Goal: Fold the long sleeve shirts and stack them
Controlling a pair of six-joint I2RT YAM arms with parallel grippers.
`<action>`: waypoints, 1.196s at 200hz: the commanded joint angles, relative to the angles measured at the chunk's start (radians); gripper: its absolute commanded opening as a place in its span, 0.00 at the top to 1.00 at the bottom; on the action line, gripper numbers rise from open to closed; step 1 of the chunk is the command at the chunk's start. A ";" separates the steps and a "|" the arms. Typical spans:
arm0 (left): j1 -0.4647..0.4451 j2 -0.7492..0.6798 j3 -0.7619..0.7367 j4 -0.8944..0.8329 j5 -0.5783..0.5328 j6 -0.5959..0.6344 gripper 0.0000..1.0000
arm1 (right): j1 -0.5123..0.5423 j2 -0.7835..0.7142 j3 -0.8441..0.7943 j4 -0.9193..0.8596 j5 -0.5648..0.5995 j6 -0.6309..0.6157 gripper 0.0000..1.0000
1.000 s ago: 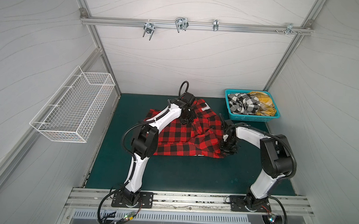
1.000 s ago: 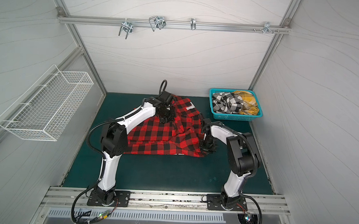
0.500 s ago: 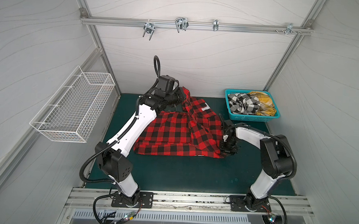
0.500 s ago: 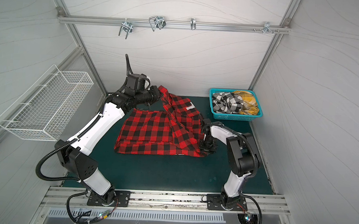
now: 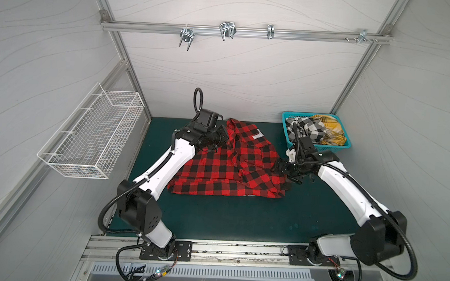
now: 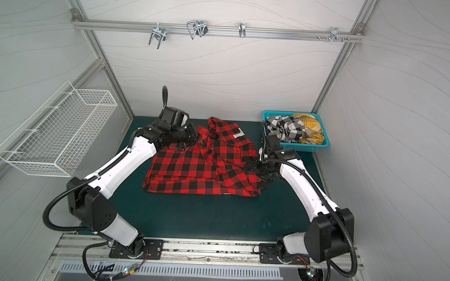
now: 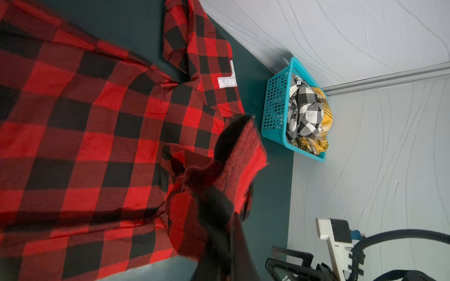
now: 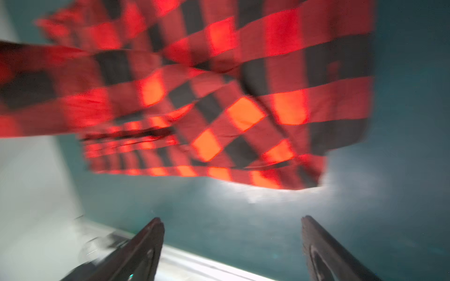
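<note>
Red-and-black checked shirt (image 5: 225, 170) lies mid-frame on the green tabletop (image 5: 227, 220), hem running left to right. The left tool (image 5: 223, 139), at its upper-left corner, pinches a sleeve end. The right tool (image 8: 231, 217), spread and empty, sits just off the right edge. The sleeve probably folds leftward across the body.

White patch (image 7: 227, 82) on the red-and-black checked shirt (image 7: 97, 126), on its side toward the teal basket (image 7: 275, 104), letters partly hidden by a fold, readable part "BER'S", in both top views too small to read
</note>
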 commanded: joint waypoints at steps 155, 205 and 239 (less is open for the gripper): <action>0.038 -0.341 -0.188 0.100 0.109 -0.159 1.00 | 0.050 0.240 -0.285 0.614 -0.285 0.726 0.11; 0.041 -0.356 -0.159 0.086 0.116 -0.177 1.00 | 0.042 0.271 -0.249 0.659 -0.250 0.741 0.11; 0.042 -0.360 -0.152 0.112 0.136 -0.232 1.00 | 0.034 0.290 -0.283 0.686 -0.234 0.759 0.12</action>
